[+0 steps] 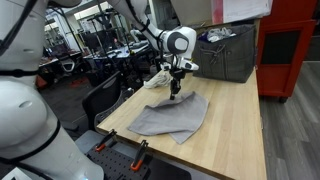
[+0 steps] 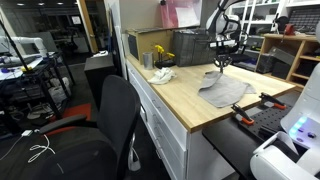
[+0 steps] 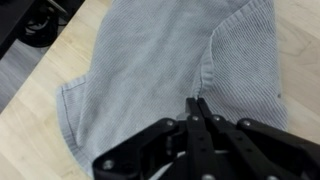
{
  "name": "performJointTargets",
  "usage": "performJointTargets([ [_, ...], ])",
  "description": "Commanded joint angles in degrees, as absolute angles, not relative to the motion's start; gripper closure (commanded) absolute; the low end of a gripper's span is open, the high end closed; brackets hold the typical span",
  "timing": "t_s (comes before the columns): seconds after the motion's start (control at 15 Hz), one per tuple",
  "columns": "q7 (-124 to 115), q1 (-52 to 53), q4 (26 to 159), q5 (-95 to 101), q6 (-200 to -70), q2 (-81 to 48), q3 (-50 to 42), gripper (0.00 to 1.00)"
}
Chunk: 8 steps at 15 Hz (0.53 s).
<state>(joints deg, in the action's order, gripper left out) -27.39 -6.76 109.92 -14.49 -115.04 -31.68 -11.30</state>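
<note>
A grey knitted cloth (image 1: pixel 172 115) lies on the light wooden table (image 1: pixel 235 130), partly folded over itself; it shows in both exterior views (image 2: pixel 225 88) and fills the wrist view (image 3: pixel 150 60). My gripper (image 1: pixel 175 90) points down at the cloth's far edge (image 2: pixel 221 64). In the wrist view its black fingers (image 3: pixel 197 100) are pressed together. A raised ridge of cloth runs right up to the fingertips, so they look shut on a pinch of the cloth.
A dark fabric bin (image 1: pixel 228 52) stands at the back of the table (image 2: pixel 190 47). A crumpled white rag (image 1: pixel 157 79) lies by the table edge near the cloth. A black office chair (image 2: pixel 105 120) stands beside the table. Orange-handled clamps (image 1: pixel 140 150) grip the front edge.
</note>
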Motion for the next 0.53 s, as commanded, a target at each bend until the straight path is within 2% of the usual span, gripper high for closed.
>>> performJointTargets([
  [0.0,-29.6,-6.2,117.3,-11.7,-118.4,-26.5,-13.6,0.99],
  [0.47,-33.8,-6.3,123.1,-6.6,-120.5,-24.4,-16.9,0.99],
])
